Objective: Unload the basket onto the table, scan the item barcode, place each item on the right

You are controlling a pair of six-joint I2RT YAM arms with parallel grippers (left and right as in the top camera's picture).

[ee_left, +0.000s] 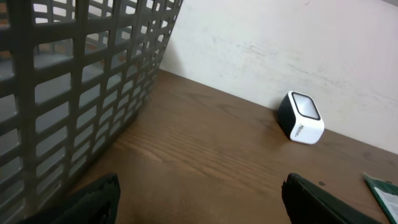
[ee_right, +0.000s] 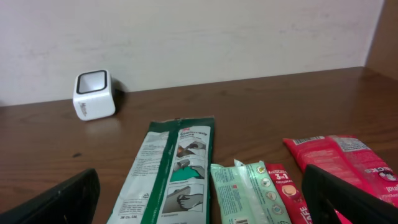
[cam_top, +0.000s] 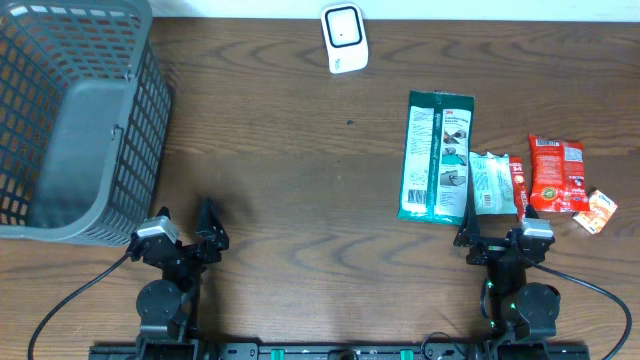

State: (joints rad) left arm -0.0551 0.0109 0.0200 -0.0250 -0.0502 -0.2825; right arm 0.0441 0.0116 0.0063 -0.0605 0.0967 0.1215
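You have a dark brown wood-grain worktop (cam_top: 300,150) backed by a plain pale wall (ee_right: 249,31). A grey slatted plastic basket (cam_top: 90,120) stands just ahead of the left hand (cam_top: 185,232), to its left.

Both arms sit low at the near edge of the worktop, well apart from each other, with the hands pointing toward the wall. The left hand's fingers stand wide apart with nothing between them. The right hand (cam_top: 505,240) is likewise spread wide and holds nothing.

The white barcode scanner (cam_top: 344,38) with a dark window stands by the wall, well ahead of both hands: ahead and to the right of the left hand, ahead and to the left of the right hand.

The items lie flat in a row just ahead of the right hand:
- A long green-and-white pack (cam_top: 436,155) with printed pictures lies ahead and slightly left.
- A pale green sachet (cam_top: 490,183) lies straight ahead, touching the pack.
- A narrow red stick sachet (cam_top: 517,185) marked "3 in 1" lies just beside that.
- A red packet (cam_top: 556,173) lies ahead and right.
- A small orange-and-white sachet (cam_top: 600,210) lies farthest right.

The print is small, but you can see a barcode on the pale green sachet.
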